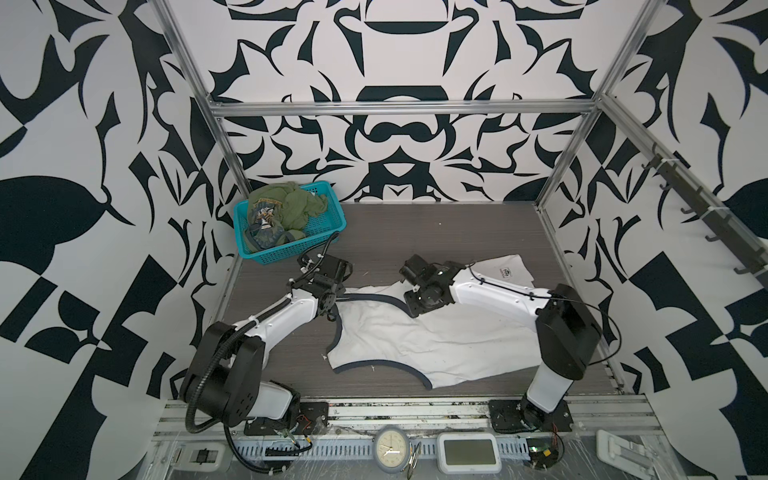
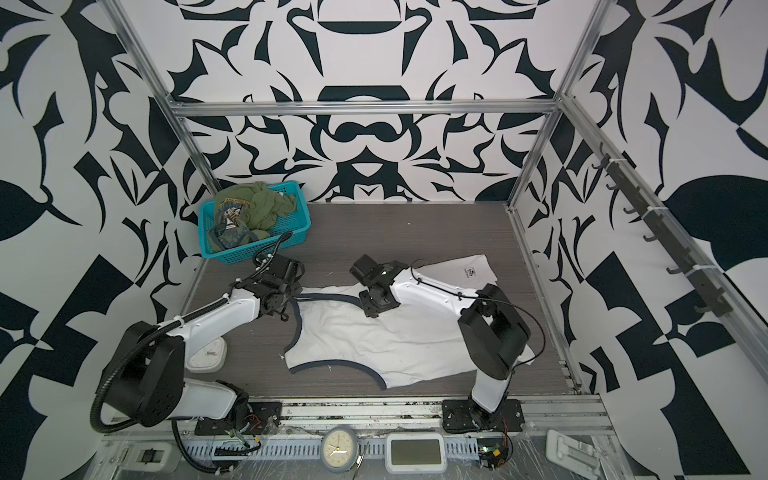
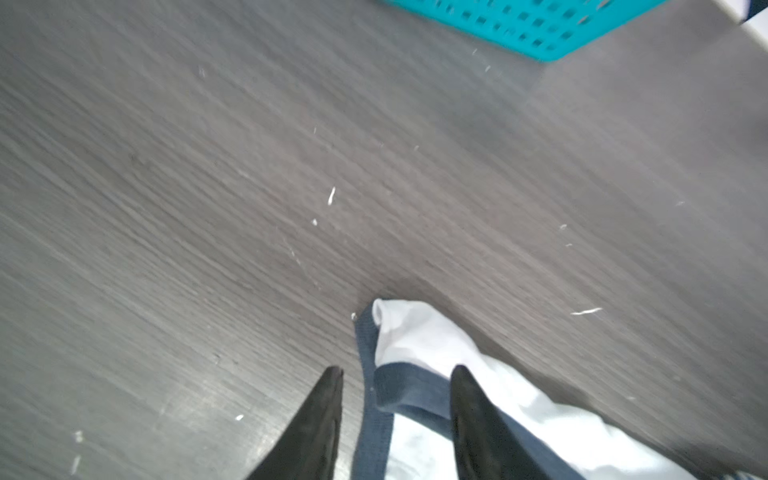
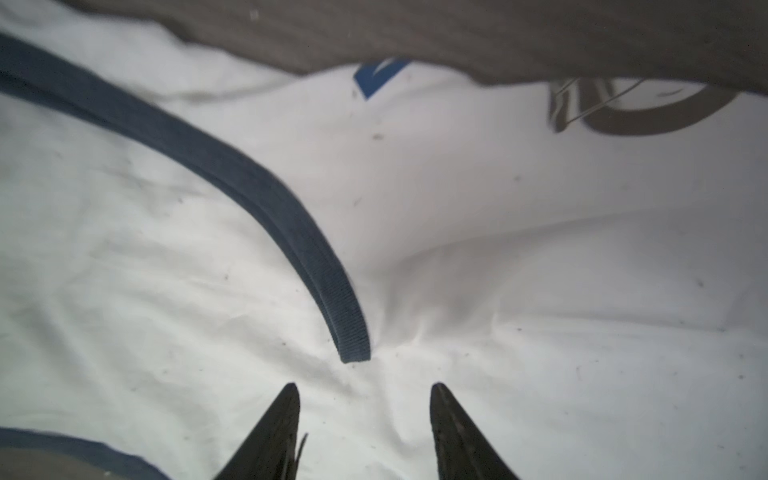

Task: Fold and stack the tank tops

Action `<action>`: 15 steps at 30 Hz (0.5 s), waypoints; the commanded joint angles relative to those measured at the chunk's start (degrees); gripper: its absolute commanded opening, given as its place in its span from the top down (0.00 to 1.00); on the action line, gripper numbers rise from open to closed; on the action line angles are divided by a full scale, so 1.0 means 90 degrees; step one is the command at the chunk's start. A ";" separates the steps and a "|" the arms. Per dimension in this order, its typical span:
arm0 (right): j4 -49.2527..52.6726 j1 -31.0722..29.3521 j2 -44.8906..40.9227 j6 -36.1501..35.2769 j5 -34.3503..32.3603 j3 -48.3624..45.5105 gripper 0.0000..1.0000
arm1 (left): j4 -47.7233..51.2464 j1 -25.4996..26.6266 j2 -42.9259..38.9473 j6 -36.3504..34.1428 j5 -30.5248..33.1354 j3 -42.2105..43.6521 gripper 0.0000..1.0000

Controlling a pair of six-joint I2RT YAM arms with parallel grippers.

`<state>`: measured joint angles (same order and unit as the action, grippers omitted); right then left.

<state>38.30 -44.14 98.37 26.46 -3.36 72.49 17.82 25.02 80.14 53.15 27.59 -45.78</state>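
Observation:
The white tank top (image 1: 436, 340) (image 2: 374, 336) lies spread across the middle of the table, with dark navy trim round its armholes and neck. The olive green tank top (image 1: 286, 205) (image 2: 253, 203) sits crumpled in the teal basket (image 1: 286, 253) at the back left. My left gripper (image 3: 397, 369) is open over the white top's far-left shoulder strap (image 3: 415, 332). The strap's folded end lies loose between the jaws. My right gripper (image 4: 365, 386) is open just above the white cloth, and the end of a navy trim band (image 4: 353, 340) lies just ahead of its tips.
The basket (image 3: 540, 29) stands close behind the left gripper. A round clock (image 1: 390, 451) and a white display (image 1: 469, 453) lie on the front rail. Another white clock (image 2: 206, 353) sits by the left arm's base. A rail of hooks (image 1: 706, 216) runs along the right wall.

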 commanded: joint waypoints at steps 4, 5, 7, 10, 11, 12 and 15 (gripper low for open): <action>-0.0495 0.1092 0.0174 -0.0074 0.0702 0.0287 0.47 | 0.0119 0.0354 0.0461 -0.0324 -0.0669 -0.0648 0.53; -0.0579 0.1258 0.0301 -0.0029 0.0808 0.0344 0.47 | 0.0097 0.0433 0.0629 -0.0348 -0.0798 -0.0748 0.55; -0.0756 0.1526 0.0548 0.0024 0.0987 0.0443 0.48 | -0.0007 0.0501 0.0912 -0.0316 -0.0982 -0.0821 0.56; -0.0936 0.1852 0.0938 0.0031 0.1157 0.0634 0.47 | -0.0282 0.0482 0.1244 -0.0232 -0.1278 -0.0758 0.60; -0.0949 0.1976 0.1100 0.0044 0.1227 0.0708 0.48 | -0.0350 0.0477 0.1343 -0.0244 -0.1269 -0.0736 0.61; -0.1000 0.2080 0.1249 0.0040 0.1270 0.0751 0.48 | -0.0394 0.0460 0.1441 -0.0236 -0.1255 -0.0715 0.61; -0.1000 0.2377 0.1642 0.0181 0.1327 0.0827 0.49 | -0.0489 0.0315 0.1641 -0.0176 -0.1247 -0.0587 0.66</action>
<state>30.28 -24.47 112.12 26.85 6.55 77.69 14.81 29.02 93.62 50.78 17.19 -52.42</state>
